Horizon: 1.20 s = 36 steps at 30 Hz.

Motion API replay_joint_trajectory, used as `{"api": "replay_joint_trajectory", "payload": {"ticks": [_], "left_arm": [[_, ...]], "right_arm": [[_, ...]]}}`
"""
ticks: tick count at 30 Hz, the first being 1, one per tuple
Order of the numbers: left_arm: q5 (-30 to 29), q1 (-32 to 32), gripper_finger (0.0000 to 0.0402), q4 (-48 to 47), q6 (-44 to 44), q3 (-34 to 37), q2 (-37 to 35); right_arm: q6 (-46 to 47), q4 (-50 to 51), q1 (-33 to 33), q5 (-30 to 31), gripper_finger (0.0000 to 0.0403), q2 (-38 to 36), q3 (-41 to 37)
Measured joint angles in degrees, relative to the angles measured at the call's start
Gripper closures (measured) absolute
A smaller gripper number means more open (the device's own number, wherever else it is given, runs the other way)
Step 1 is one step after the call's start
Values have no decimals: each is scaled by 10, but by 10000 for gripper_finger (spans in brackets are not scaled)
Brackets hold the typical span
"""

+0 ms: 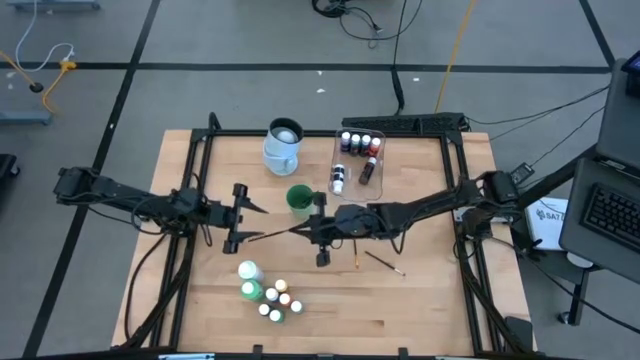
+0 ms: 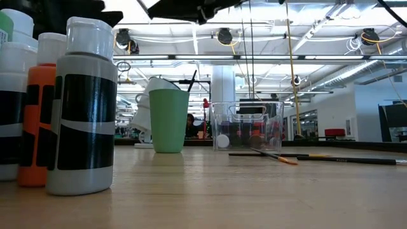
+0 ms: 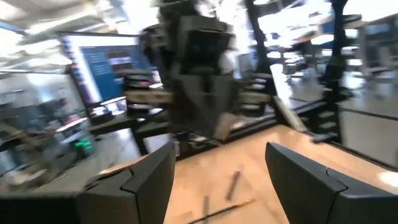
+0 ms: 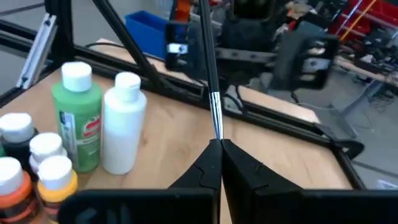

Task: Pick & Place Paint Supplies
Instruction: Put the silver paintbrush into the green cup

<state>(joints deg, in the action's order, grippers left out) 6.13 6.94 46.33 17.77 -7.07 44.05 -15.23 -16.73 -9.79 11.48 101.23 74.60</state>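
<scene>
The right gripper [image 1: 318, 229] hangs over the middle of the tabletop [image 1: 420, 300], just in front of the green cup [image 1: 298, 199], with its fingers [image 4: 205, 167] pressed together on a thin dark-handled brush [image 4: 210, 74]. In the high view the brush [image 1: 272, 234] lies almost level, its long axis running across the tabletop from the right gripper toward the left arm. In the right wrist view its metal ferrule [image 4: 217, 115] sits just beyond the fingertips, so the handle points away from the gripper.

The left gripper [image 1: 243, 218] hovers near the free end of the brush, its fingers [image 3: 149, 180] spread apart and holding nothing.

Three more brushes [image 1: 384, 263] lie flat on the wood to the right of the right gripper. A green bottle [image 4: 78, 115] and a white bottle [image 4: 124, 121] stand upright with small paint bottles [image 1: 277, 300] near the front edge. The clear tub [image 1: 360, 155] at the back holds several more small bottles, beside the pale-blue jug [image 1: 283, 145].
</scene>
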Motion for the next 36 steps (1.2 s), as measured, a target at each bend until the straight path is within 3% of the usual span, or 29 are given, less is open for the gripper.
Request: {"api": "replay_joint_trajectory", "payload": {"ticks": [7,28,36], "left_arm": [[100,0,147,4,1,0,-3],[103,0,147,-15,40,0,-3],[103,0,147,-28,60,0,-3]], "right_arm": [[10,27,10,7,402,-14,0],[32,38,32,5,403,9,-1],[44,-8,41,4,403,9,-50]]}}
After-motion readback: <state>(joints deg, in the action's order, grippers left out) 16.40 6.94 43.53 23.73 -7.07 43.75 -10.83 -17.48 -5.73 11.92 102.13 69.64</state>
